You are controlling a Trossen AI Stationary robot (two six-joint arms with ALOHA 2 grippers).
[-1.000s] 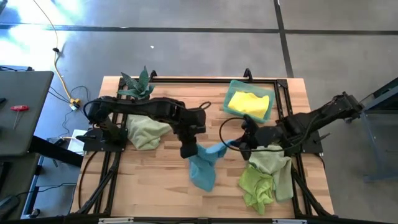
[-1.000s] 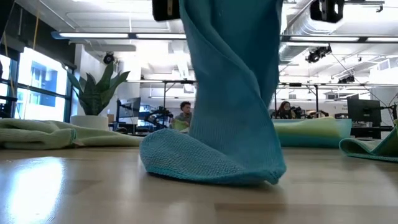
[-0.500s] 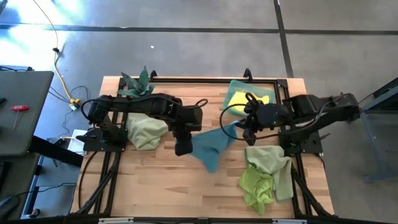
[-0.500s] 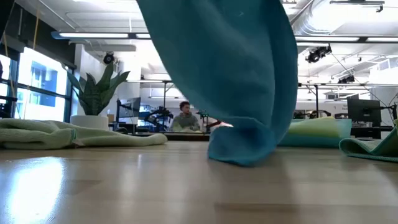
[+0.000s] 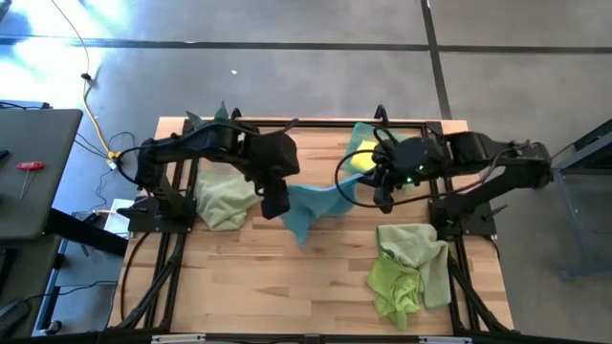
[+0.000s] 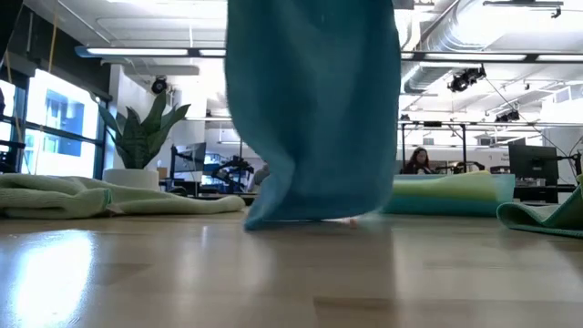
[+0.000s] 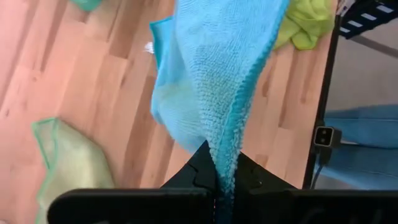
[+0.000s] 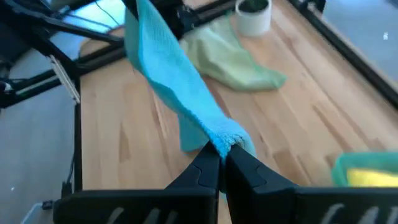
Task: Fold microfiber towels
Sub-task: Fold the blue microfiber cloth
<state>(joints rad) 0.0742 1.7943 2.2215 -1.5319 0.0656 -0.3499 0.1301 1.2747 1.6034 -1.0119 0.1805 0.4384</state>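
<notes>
One blue towel (image 5: pixel 311 203) stretched left-right

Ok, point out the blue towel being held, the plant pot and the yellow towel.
blue towel (image 6: pixel 314 109): low view, middle of the hanging cloth.
plant pot (image 6: pixel 130 178): low view, front of the white pot.
yellow towel (image 8: pixel 368 177): right wrist view, its visible yellow surface.

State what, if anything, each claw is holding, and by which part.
Both hold the blue towel. The left claw is shut on one edge, the right claw is shut on a bunched corner at the opposite end, so it hangs between them.
</notes>
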